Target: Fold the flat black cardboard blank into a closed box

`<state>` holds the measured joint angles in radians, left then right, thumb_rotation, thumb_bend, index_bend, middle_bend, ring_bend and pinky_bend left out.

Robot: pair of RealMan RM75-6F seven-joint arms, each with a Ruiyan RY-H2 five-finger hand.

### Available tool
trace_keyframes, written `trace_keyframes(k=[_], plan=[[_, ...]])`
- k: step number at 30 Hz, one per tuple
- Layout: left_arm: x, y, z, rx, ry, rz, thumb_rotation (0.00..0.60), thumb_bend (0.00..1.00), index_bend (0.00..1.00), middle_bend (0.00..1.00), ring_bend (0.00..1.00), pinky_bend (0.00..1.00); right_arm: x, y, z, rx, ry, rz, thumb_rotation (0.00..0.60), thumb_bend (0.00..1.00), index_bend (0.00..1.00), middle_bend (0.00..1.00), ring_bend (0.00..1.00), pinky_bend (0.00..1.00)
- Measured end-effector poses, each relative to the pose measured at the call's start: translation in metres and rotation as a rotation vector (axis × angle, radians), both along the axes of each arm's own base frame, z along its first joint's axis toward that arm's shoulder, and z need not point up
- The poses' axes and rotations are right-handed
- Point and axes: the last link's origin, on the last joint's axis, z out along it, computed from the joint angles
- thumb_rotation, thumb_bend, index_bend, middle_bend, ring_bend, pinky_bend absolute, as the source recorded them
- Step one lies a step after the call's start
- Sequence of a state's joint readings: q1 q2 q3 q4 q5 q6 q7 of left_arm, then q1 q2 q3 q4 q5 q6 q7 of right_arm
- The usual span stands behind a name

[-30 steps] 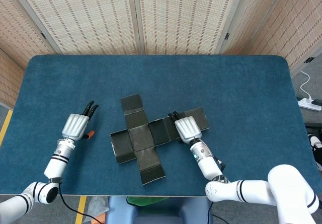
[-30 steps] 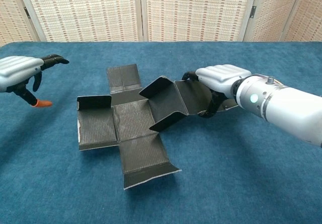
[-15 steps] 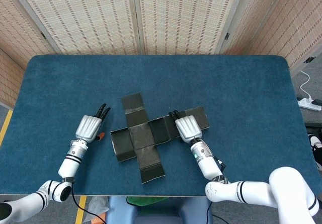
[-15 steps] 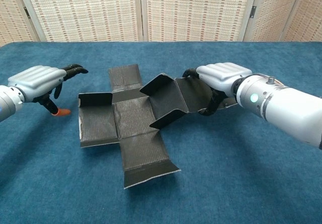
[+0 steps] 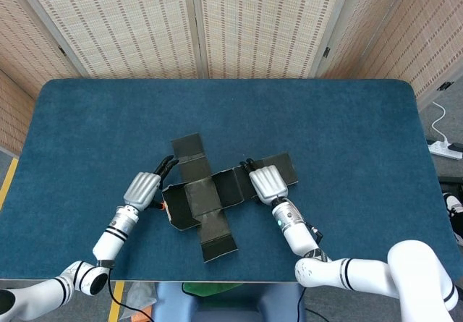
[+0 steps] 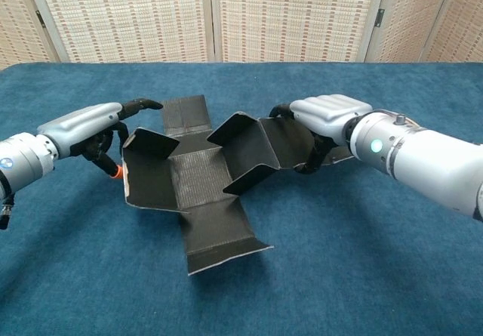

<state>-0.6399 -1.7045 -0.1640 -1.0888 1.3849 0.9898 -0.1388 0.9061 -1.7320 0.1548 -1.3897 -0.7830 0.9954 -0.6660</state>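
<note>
— Blue felt table (image 5: pixel 347 134), woven screens (image 5: pixel 253 25) behind. On the middle of the table, the black cardboard blank (image 6: pixel 207 181), cross-shaped, partly lifted.

— And the left hand (image 5: pixel 142 189)?

— Low at the left end of the blank, back of the hand up, forearm (image 5: pixel 114 231) running toward the near-left corner. Dark fingers (image 6: pixel 139 105) stretched forward over the top edge of the left flap (image 6: pixel 147 171), thumb below, against the outside of it. Flap tilted up from the table. Whether truly pinched or only pushed, impossible to tell from either view. Tip of the thumb orange, mostly hidden.

— The right hand (image 5: pixel 265 182)?

— Palm down on the right arm of the cross, fingers curled over the raised right panel (image 6: pixel 253 151), thumb under it. Panel gripped and lying low, only slightly raised. Wrist (image 6: pixel 377 143) with a small green light, forearm going to the right.

— Rest of the blank?

— Centre panel flat on the felt, far flap (image 5: pixel 187 147) flat, near flap (image 6: pixel 226 247) slightly curled at the end.
</note>
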Motion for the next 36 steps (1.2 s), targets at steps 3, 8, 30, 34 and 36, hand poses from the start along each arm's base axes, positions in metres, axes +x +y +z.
trace_keyframes(k=[3,8,30,34,36], plan=[[0.008,-0.001,0.002,-0.02,-0.061,-0.017,0.6,0.23,0.0,0.0,0.54,0.72,0.005,-0.005,0.003,0.02,0.027,0.039,0.6,0.35,0.41,0.37,0.79,1.0],[0.02,-0.001,0.006,-0.064,-0.117,-0.051,0.6,0.23,0.0,0.0,0.53,0.72,0.021,-0.015,0.012,0.043,0.074,0.122,0.6,0.35,0.41,0.37,0.79,1.0],[0.019,0.004,0.001,-0.371,-0.236,0.1,0.6,0.23,0.0,0.0,0.48,0.71,0.063,-0.03,0.023,0.128,0.325,0.539,0.6,0.35,0.41,0.39,0.79,1.0],[0.019,0.002,0.0,-0.433,-0.256,0.12,0.6,0.23,0.0,0.0,0.48,0.71,0.068,-0.031,0.023,0.129,0.339,0.595,0.6,0.35,0.41,0.39,0.79,1.0],[0.019,0.002,-0.001,-0.447,-0.256,0.121,0.6,0.23,0.0,0.0,0.48,0.7,0.069,-0.031,0.023,0.126,0.344,0.614,0.6,0.35,0.41,0.39,0.79,1.0]])
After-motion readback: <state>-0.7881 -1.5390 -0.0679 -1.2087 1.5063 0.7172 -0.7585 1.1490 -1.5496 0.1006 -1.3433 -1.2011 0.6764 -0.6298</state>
